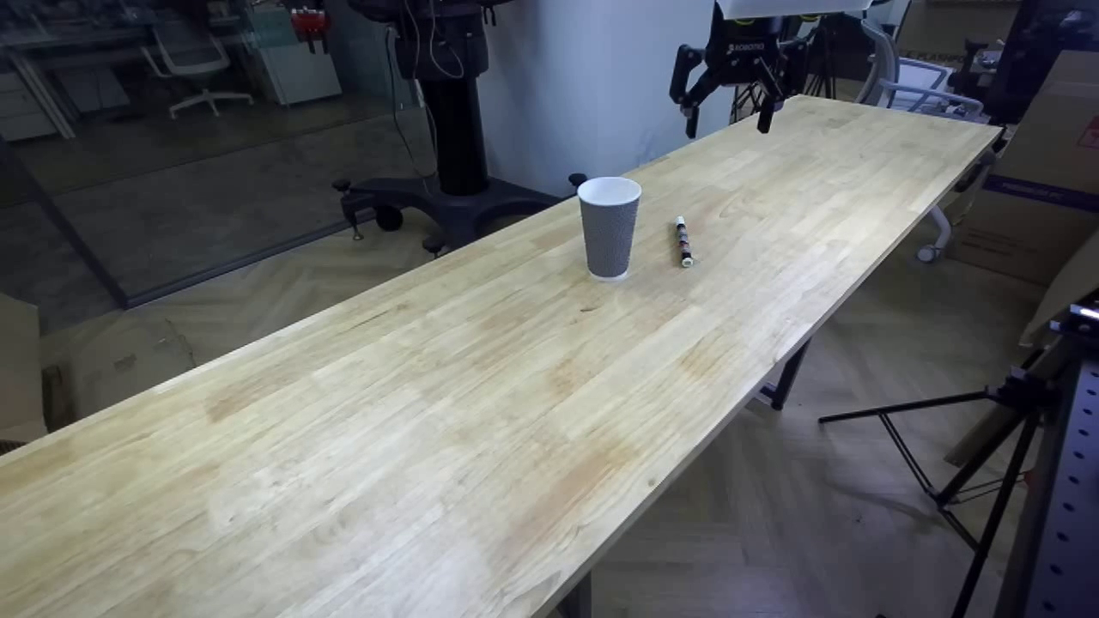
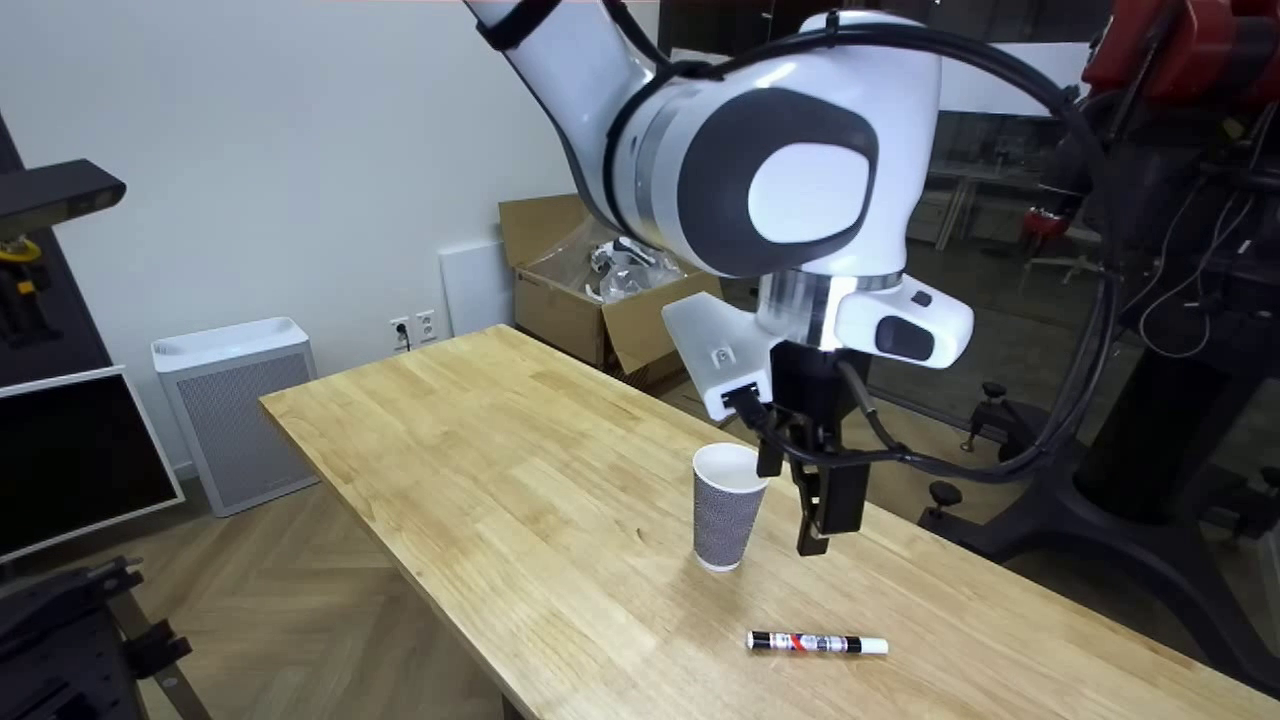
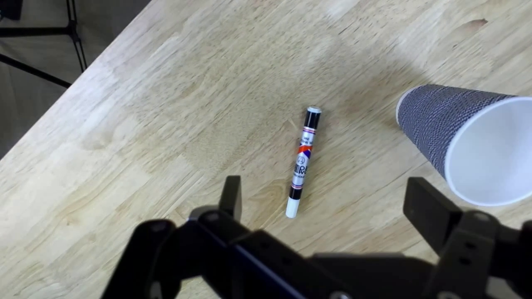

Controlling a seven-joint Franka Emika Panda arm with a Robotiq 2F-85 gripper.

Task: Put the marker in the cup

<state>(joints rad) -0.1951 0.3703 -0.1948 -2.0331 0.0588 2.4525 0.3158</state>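
The marker lies flat on the wooden table; it has a silver label, black bands and a white end, and shows also in an exterior view and the wrist view. The grey cup with its white rim stands upright beside the marker, apart from it, and shows too in an exterior view and at the right of the wrist view. My gripper is open and empty above the table, touching neither. In the wrist view its fingers are wide apart, with the marker's white end between them in the picture.
The wooden table is long and narrow, with its edge near the cup. A black wheeled stand stands beyond it. A tripod stands on the floor. An open cardboard box and a white appliance stand past the table's end.
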